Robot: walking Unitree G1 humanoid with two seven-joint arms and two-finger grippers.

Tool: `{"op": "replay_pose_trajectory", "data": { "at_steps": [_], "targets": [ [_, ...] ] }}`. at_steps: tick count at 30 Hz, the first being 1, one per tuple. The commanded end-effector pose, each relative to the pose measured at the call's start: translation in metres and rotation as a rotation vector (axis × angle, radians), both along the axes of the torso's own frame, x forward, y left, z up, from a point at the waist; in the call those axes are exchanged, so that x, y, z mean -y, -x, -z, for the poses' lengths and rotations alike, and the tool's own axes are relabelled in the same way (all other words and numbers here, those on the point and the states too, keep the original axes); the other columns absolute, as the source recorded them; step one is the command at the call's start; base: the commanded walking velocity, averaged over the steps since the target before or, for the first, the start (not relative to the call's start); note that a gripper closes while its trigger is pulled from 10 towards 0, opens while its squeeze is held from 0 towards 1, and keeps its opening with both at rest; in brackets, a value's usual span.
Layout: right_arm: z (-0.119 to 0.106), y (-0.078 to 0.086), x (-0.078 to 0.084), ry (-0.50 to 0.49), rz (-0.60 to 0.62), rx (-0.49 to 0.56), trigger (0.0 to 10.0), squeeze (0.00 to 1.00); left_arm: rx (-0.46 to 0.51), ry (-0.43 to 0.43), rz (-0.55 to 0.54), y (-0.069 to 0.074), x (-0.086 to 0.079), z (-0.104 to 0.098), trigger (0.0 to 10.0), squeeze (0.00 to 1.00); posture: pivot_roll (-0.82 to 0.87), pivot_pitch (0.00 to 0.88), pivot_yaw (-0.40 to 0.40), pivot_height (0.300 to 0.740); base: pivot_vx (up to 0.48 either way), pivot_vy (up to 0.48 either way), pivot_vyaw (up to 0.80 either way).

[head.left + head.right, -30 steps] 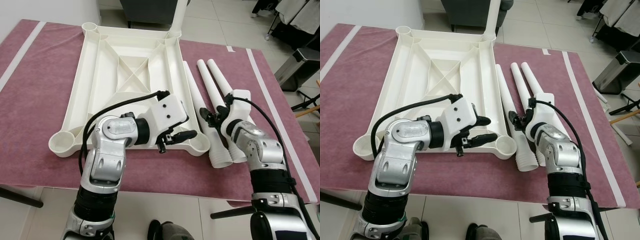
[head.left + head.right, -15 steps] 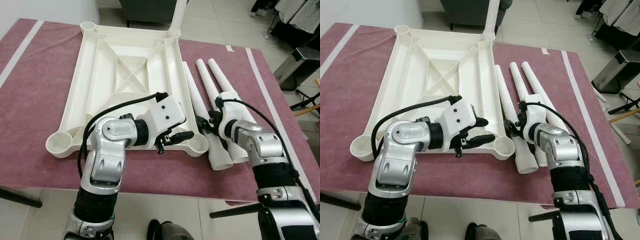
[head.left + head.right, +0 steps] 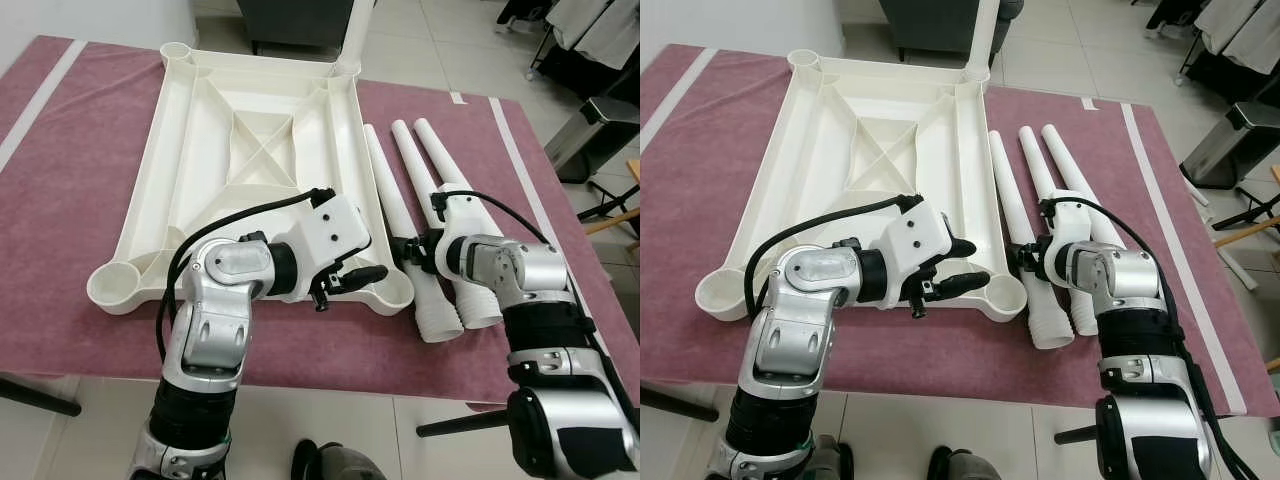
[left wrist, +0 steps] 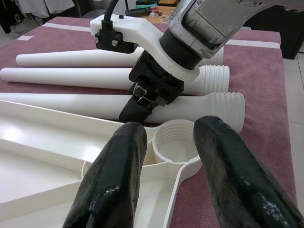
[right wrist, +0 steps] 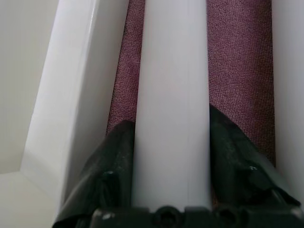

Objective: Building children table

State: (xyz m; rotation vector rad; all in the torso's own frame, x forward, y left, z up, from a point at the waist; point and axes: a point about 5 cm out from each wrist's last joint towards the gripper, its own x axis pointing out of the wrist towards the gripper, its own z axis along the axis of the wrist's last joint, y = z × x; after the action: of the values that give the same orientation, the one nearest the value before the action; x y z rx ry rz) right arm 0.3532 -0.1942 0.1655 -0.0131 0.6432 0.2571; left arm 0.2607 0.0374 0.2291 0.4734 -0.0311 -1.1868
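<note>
You had the right gripper point(image 3: 1026, 262) straddling the nearest table leg point(image 5: 172, 104) for lifting, while the left gripper point(image 4: 168, 183) hovered, fingers spread, before the tabletop's point(image 3: 190, 150) threaded corner socket point(image 4: 174, 141).

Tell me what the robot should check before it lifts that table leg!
1. Right pincer straddles the nearest leg: ok, one finger on each side in the right wrist view.
2. Firm grip on that leg: cannot tell.
3. Left pincer open, holding nothing: ok.
4. Near corner socket of the upside-down tabletop open to take a leg: ok.
5. One leg already stands in the far corner: ok.
6. Other two legs lie apart from the grasped one: ok.
</note>
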Motion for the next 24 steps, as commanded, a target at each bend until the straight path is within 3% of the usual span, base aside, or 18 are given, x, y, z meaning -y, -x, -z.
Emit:
{"op": "replay_pose_trajectory", "data": {
  "at_steps": [1, 8, 13, 14, 15, 17, 18, 19, 22, 24],
  "targets": [
    [0.042, 0.015, 0.007, 0.05, 0.03, -0.201, 0.0, 0.0, 0.09, 0.077, -0.266, -0.01, -0.004, -0.004, 10.0, 0.0, 0.09, 0.164, -0.11, 0.74, 0.0, 0.0, 0.0],
    [0.032, 0.007, -0.001, -0.05, 0.076, -0.18, 0.0, 0.0, 0.09, 0.075, -0.282, -0.01, -0.007, -0.003, 10.0, 0.0, 0.1, 0.158, -0.106, 0.74, 0.0, 0.0, 0.0],
    [0.02, 0.0, -0.004, -0.106, 0.095, -0.092, 0.0, 0.0, 0.09, 0.075, -0.284, -0.009, -0.008, -0.003, 10.0, 0.0, 0.1, 0.158, -0.105, 0.74, 0.0, 0.0, 0.0],
    [-0.004, -0.007, -0.008, -0.181, 0.113, 0.067, 10.0, 0.0, 0.089, 0.079, -0.291, -0.01, -0.009, -0.003, 10.0, 0.0, 0.1, 0.16, -0.099, 0.74, 0.0, 0.0, 0.0],
    [-0.004, -0.007, -0.008, -0.181, 0.113, 0.067, 10.0, 0.0, 0.089, 0.079, -0.291, -0.01, -0.009, -0.003, 10.0, 0.0, 0.1, 0.16, -0.099, 0.74, 0.0, 0.0, 0.0],
    [-0.053, -0.003, -0.013, -0.315, 0.136, 0.39, 10.0, 0.0, 0.079, 0.11, -0.315, -0.012, -0.011, -0.004, 10.0, 0.0, 0.1, 0.16, -0.087, 0.74, 0.0, 0.0, 0.0],
    [-0.053, -0.003, -0.013, -0.315, 0.136, 0.39, 10.0, 0.0, 0.079, 0.11, -0.315, -0.012, -0.011, -0.004, 10.0, 0.0, 0.1, 0.16, -0.087, 0.74, 0.0, 0.0, 0.0],
    [-0.068, 0.001, -0.013, -0.351, 0.14, 0.484, 10.0, 0.0, 0.076, 0.123, -0.323, -0.013, -0.012, -0.005, 10.0, 0.0, 0.1, 0.161, -0.085, 0.74, 0.0, 0.0, 0.0],
    [-0.076, 0.007, -0.016, -0.355, 0.123, 0.547, 10.0, 0.0, 0.074, 0.135, -0.332, -0.014, -0.013, -0.006, 10.0, 0.0, 0.09, 0.159, -0.076, 0.74, 0.0, 0.0, 0.0],
    [-0.089, 0.021, -0.028, -0.335, 0.043, 0.64, 10.0, 0.0, 0.065, 0.168, -0.348, -0.018, -0.015, -0.009, 10.0, 0.0, 0.09, 0.156, -0.066, 0.74, 0.0, 0.0, 0.0]
  ]
}}
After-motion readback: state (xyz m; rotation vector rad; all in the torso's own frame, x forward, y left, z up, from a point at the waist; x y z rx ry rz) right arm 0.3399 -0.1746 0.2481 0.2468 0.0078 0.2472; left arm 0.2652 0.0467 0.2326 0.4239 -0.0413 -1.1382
